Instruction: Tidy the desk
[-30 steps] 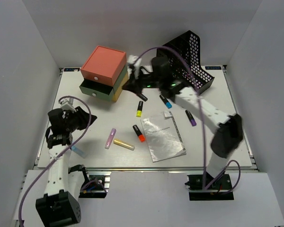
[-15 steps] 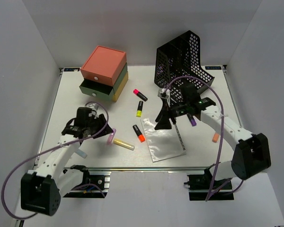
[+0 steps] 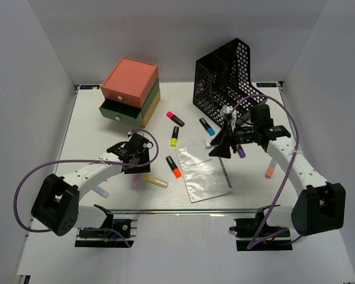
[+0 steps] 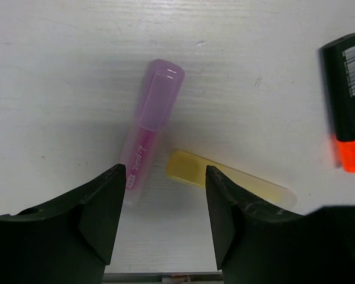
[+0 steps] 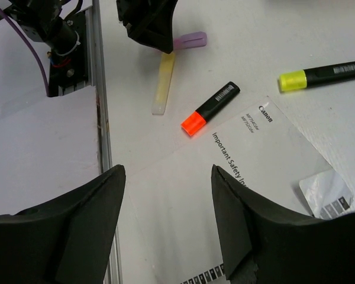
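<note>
Two grippers, both w/ jaws apart & nothing clamped.

L gripper (image 4: 164,171) hangs low over the desk (image 3: 94,127). Its fingers straddle the lower end of the pink pen (image 4: 151,112). That pen's long axis runs approx. square to the closing line, so it suits a pinch. The yellow pen (image 4: 225,180) lies just beside it at a slant, w/ one end also btwn the fingers.

We judge this as the reach-to-pick step on the loose pens, grasp not yet made. Next move prob. calls for:
- shifting a touch toward the pink pen
- dropping to the surface
- closing on that pen only; otherwise we risk catching the yellow one too

R gripper (image 5: 167,171) sits higher over the booklet (image 5: 254,171), empty. The orange highlighter (image 5: 210,108) and yellow highlighter (image 5: 322,75) lie beyond it, apart from the fingers. We can't tell which it's meant for.

Outward, the desk lies flat & face up under both arms. In the top view its long axis runs side to side, w/ the metal rail (image 3: 183,210) on the near long edge by the arm bases. At the far side stand the file holder (image 3: 225,77) on the R and the drawer box (image 3: 130,89) on the L. Several pens are scattered btwn them, so most of the tidying looks undone.
</note>
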Controlling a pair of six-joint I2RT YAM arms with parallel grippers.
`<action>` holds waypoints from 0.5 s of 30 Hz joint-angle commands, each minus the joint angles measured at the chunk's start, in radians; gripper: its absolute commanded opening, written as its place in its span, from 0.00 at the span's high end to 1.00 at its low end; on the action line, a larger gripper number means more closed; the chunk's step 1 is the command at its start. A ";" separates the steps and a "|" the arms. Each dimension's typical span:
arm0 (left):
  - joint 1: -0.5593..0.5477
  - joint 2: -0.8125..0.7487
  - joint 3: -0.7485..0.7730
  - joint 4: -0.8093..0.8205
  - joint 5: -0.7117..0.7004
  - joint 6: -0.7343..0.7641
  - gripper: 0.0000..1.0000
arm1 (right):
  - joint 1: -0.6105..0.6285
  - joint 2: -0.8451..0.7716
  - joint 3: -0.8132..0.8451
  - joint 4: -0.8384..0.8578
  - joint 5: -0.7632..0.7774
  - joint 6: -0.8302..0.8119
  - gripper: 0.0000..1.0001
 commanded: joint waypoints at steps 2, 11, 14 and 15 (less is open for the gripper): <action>-0.044 -0.015 0.016 0.017 -0.154 -0.015 0.34 | -0.032 -0.052 -0.029 -0.008 -0.053 -0.056 0.34; -0.063 0.063 0.004 0.152 -0.190 0.040 0.37 | -0.063 -0.128 -0.070 0.026 -0.051 -0.091 0.38; -0.063 0.085 0.001 0.175 -0.190 0.047 0.38 | -0.063 -0.160 -0.096 0.055 -0.031 -0.085 0.39; -0.063 0.092 -0.001 0.180 -0.191 0.055 0.38 | -0.064 -0.167 -0.099 0.070 -0.027 -0.080 0.40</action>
